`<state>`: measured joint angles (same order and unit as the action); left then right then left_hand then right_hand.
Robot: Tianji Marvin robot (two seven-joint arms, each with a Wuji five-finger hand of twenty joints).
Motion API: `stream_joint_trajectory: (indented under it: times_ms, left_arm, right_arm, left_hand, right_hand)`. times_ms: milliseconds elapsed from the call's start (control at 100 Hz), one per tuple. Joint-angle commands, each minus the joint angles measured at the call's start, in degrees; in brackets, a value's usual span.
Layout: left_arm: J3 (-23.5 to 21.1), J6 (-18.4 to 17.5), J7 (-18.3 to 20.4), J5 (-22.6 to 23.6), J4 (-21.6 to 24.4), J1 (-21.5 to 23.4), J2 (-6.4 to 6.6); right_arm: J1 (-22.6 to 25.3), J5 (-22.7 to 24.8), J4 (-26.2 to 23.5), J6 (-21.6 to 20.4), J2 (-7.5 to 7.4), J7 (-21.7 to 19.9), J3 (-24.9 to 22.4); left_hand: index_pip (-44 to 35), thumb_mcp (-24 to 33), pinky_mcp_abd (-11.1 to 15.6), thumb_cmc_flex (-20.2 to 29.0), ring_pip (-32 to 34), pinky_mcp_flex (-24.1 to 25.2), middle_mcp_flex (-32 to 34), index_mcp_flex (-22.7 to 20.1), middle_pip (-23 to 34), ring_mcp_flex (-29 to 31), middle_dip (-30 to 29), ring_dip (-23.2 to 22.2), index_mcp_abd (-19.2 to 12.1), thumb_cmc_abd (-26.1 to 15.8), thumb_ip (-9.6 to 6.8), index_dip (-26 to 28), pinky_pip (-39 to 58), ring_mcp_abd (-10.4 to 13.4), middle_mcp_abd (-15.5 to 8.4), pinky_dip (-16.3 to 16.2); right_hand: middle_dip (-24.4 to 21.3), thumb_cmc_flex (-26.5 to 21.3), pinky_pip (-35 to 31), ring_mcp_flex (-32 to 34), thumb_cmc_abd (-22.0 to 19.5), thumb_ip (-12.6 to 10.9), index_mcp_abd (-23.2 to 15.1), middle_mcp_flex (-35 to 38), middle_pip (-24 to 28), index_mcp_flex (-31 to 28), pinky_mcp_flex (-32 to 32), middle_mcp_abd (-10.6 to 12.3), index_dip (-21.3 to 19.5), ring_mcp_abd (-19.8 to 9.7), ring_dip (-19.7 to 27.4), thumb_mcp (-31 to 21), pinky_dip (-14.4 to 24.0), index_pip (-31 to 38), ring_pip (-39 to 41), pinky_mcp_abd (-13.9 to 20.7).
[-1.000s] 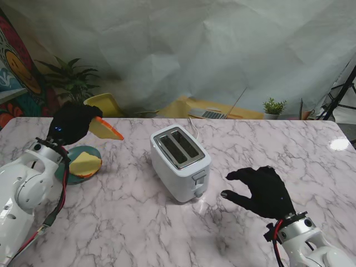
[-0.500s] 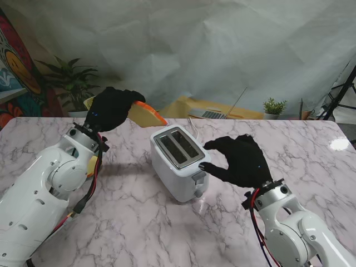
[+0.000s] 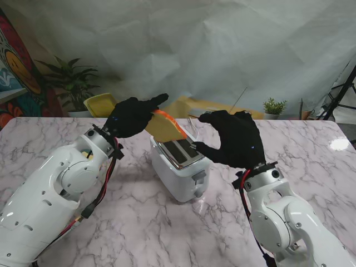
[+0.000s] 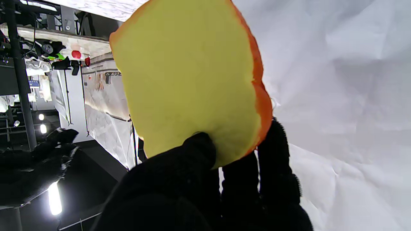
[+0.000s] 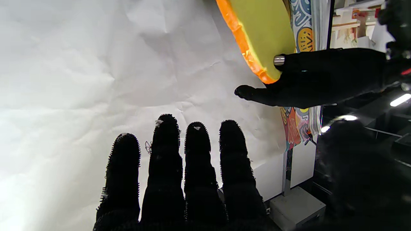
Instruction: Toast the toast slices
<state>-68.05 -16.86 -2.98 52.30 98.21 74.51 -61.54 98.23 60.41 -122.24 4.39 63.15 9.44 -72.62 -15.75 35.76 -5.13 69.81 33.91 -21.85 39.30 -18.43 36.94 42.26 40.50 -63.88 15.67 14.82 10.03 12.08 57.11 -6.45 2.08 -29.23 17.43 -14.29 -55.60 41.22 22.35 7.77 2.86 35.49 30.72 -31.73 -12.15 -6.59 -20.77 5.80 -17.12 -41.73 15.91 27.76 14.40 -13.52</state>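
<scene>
I'm in a robot lab / demo studio, not a real kitchen. My marble-look table (image 3: 139,233) is backed w/ a crumpled white backdrop sheet (image 3: 222,50), hung like a photo set. Far left there's a bright painted mural (image 3: 14,72) & a potted plant (image 3: 69,78); a 2nd small plant (image 3: 273,107) sits far right. A black tripod leg (image 3: 340,92) stands at the right edge. My left wrist cam catches dark metal racking (image 4: 19,80) & bare work lights (image 4: 54,197) behind the sheet.
</scene>
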Motion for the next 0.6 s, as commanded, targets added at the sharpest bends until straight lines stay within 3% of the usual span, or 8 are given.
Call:
stream_joint_trajectory:
  times_ms: [0, 240, 410, 590]
  left_arm:
    - [1.16, 0.80, 0.55, -0.77, 1.02, 0.04, -0.64]
    - [5.12, 2.29, 1.27, -3.12, 2.07, -1.24, -1.07]
    - [8.44, 4.00, 2.15, -4.43, 2.35, -3.08, -1.36]
    - [11.68, 5.49, 2.73, -6.22, 2.04, -5.31, -1.78]
  right_arm:
    - [-1.26, 0.69, 1.06, 0.96, 0.09, 0.34, 0.74]
    - [-3.44, 1.76, 3.49, 4.28, 0.13, 0.50, 2.76]
    - [-4.41, 0.66, 4.88, 6.59, 0.38, 0.82, 3.86]
    - [-5.52, -0.50, 6.58, 8.39, 0.62, 1.23, 4.44]
  left_hand:
    - [1.53, 0.01, -0.33, 4.15, 0.12, -0.58, 3.27, 2.58, 3.26, 2.73, -0.50, 0.57, 2.69, -2.11, -2.30, -1.11, -1.21, -0.04, -7.22, -1.45]
    - [7.38, -1.56, -0.50, 4.16, 0.09, -2.47, 4.14, 4.91, 3.07, 4.63, -3.17, 2.55, 4.64, -1.81, -3.15, -4.38, -1.24, -0.61, -7.85, -2.70]
    - [13.72, -2.11, -0.74, 4.16, -0.24, -2.78, 3.87, 8.25, 3.77, 4.92, -5.00, 3.14, 1.98, -1.48, -3.31, -7.91, -1.57, -1.21, -8.40, -3.16]
    - [16.27, -2.72, -0.59, 4.16, -0.65, -2.88, 3.87, 9.05, 4.15, 5.08, -5.79, 3.40, 1.56, -1.59, -3.49, -9.46, -1.88, -1.36, -8.76, -3.28]
  right_hand:
    - [0.58, 2.27, -0.85, -1.35, 2.66, 1.40, 1.50, -2.13, 1.48, 2.29, -0.05, -1.22, 0.17, 0.66, 0.67, -3.71, -0.46, 0.39, 2.11, 1.82]
    - [0.97, 2.21, -2.13, -0.60, 4.68, 2.06, 2.03, -2.84, 2.59, 2.68, -1.69, -1.79, 0.02, 1.67, 0.67, -6.58, 0.11, 1.04, 3.46, 1.83]
    - [1.18, 2.35, -2.84, 0.53, 4.57, 2.15, 2.00, -1.62, 3.33, 1.74, -2.43, -1.66, -0.12, 1.99, 0.55, -6.96, 0.45, 1.75, 4.10, 1.47]
    - [1.13, 2.39, -3.22, 0.95, 4.45, 2.17, 1.83, -0.64, 3.40, 1.15, -2.51, -1.64, -0.16, 2.14, 0.55, -7.06, 0.67, 2.29, 4.14, 1.23]
